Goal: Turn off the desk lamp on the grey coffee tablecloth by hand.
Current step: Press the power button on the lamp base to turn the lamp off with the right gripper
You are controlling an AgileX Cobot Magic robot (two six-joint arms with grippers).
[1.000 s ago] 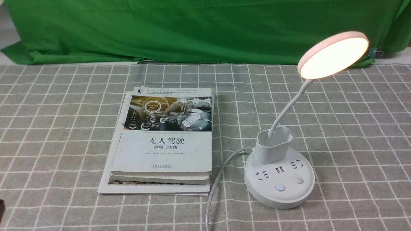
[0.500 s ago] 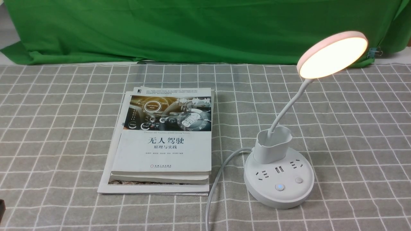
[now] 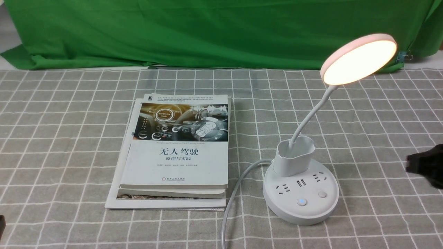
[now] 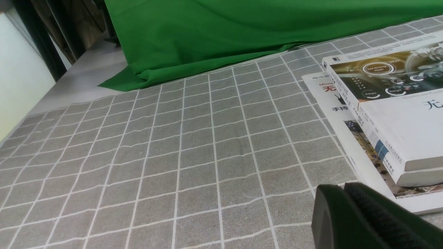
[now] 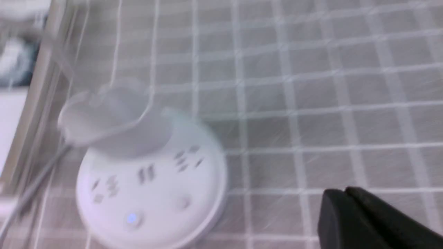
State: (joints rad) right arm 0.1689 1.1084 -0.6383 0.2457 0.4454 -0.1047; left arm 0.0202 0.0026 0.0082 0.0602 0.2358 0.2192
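Grey checked tablecloth (image 3: 62,131) carries a lit desk lamp (image 3: 294,155) while the right gripper (image 3: 420,166) hangs at the scene's right edge.

The lamp stands right of centre on the near half of the cloth, its disc head (image 3: 360,61) glowing warm. One button (image 3: 301,202) on the round base shines blue, with a second button (image 3: 322,194) just right of it. The blurred right gripper is apart from the base, with its jaws meeting at a thin seam. The left gripper (image 4: 342,200), low at the near left, also has its jaws pressed together. A stack of books (image 3: 176,152) lies left of the lamp, with the white cord (image 3: 235,193) between them. A green backdrop (image 3: 207,31) hangs at the far side.
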